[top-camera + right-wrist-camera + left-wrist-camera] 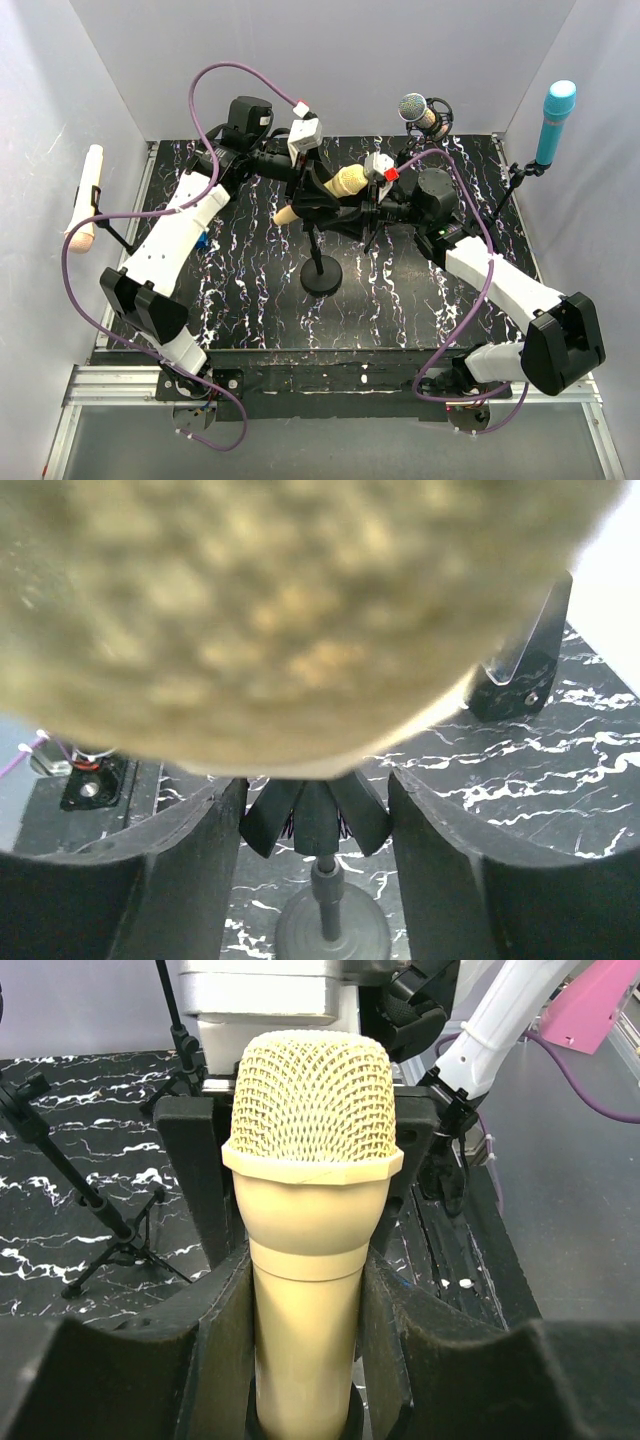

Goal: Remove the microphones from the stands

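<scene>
A cream microphone (340, 182) lies tilted in the clip of a black stand whose round base (322, 275) sits mid-table. My left gripper (308, 192) is shut on the microphone; in the left wrist view its pads press both sides of the body (305, 1340) below the mesh head (312, 1100). My right gripper (368, 205) comes in from the right, closed on the stand's clip. In the right wrist view its fingers (180, 870) press the stand's clip (315, 815) from both sides. The blurred mesh head (280, 610) fills the top, and the base (330, 925) shows below.
Three other microphones stand around the table: a pale one (88, 195) at the left wall, a silver-headed one (420, 112) at the back, a teal one (555, 120) at the right. A thin tripod stand (100, 1220) shows left of the held microphone.
</scene>
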